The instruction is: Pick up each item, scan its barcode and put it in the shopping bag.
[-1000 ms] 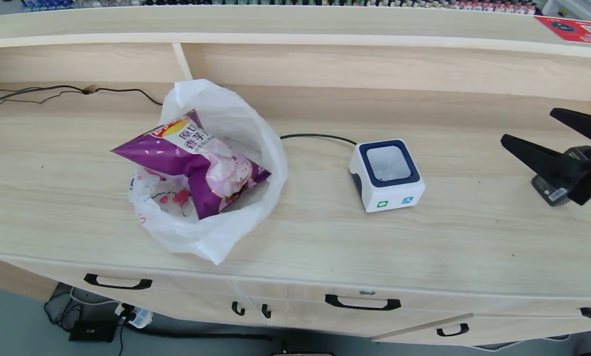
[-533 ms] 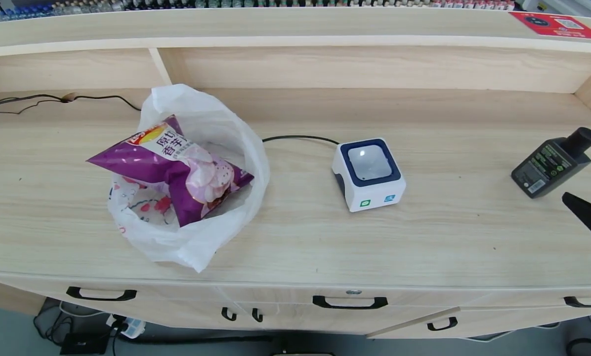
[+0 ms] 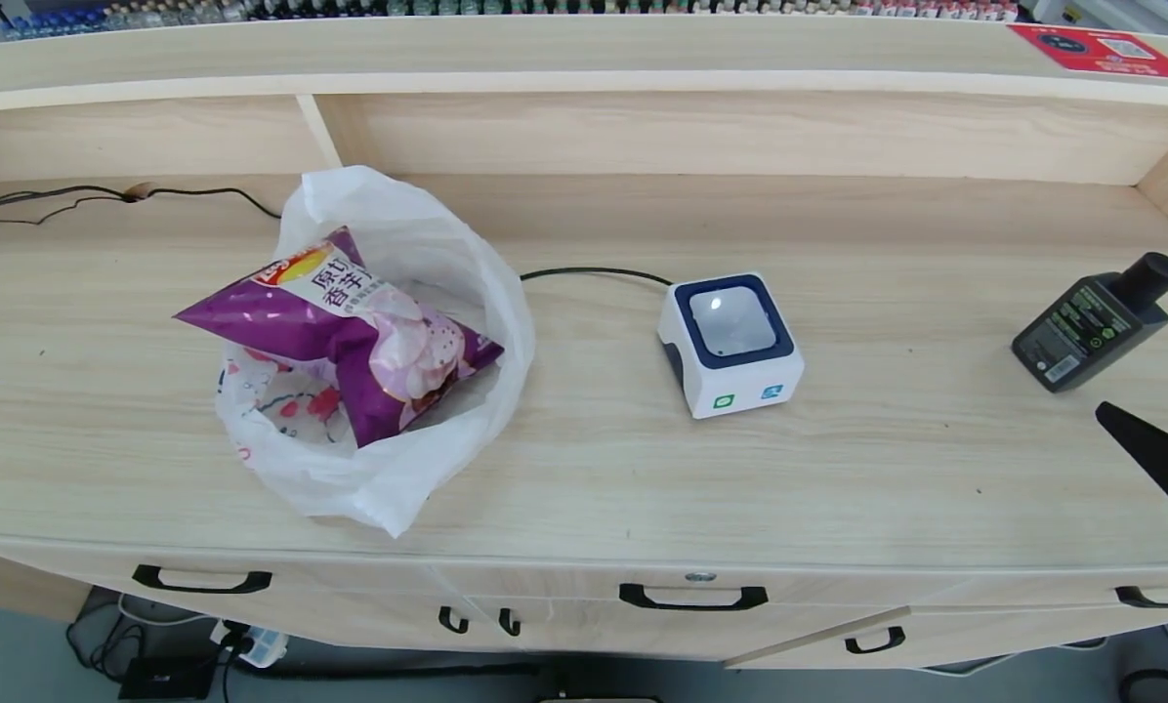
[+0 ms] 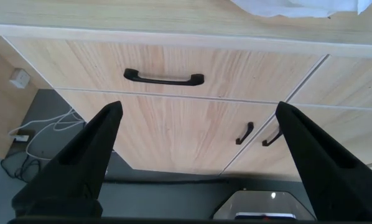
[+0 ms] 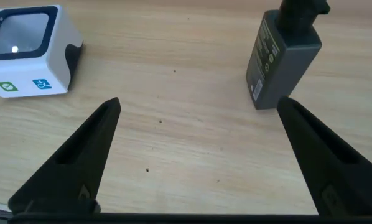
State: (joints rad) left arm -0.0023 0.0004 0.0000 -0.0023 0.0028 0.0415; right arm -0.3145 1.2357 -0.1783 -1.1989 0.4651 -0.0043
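A white shopping bag (image 3: 389, 459) stands open on the left of the wooden counter (image 3: 584, 469), with a purple chip bag (image 3: 350, 327) sticking out of it. The white and blue barcode scanner (image 3: 730, 344) (image 5: 27, 50) sits mid-counter. A dark pump bottle (image 3: 1092, 327) (image 5: 282, 59) rests at the far right. My right gripper (image 5: 198, 104) hovers open and holds nothing, just in front of the bottle; one of its fingers (image 3: 1155, 454) shows at the right edge of the head view. My left gripper (image 4: 198, 107) is open, low in front of the drawers.
A black cable (image 3: 594, 271) runs from the scanner toward the bag. A raised back ledge (image 3: 643, 127) walls the counter behind. Drawer fronts with black handles (image 4: 164, 78) (image 3: 691, 596) lie below the front edge.
The head camera shifted. My right gripper pulled back from around the pump bottle toward the front right, uncovering the bottle, which stays on the counter. Bag and scanner are unmoved.
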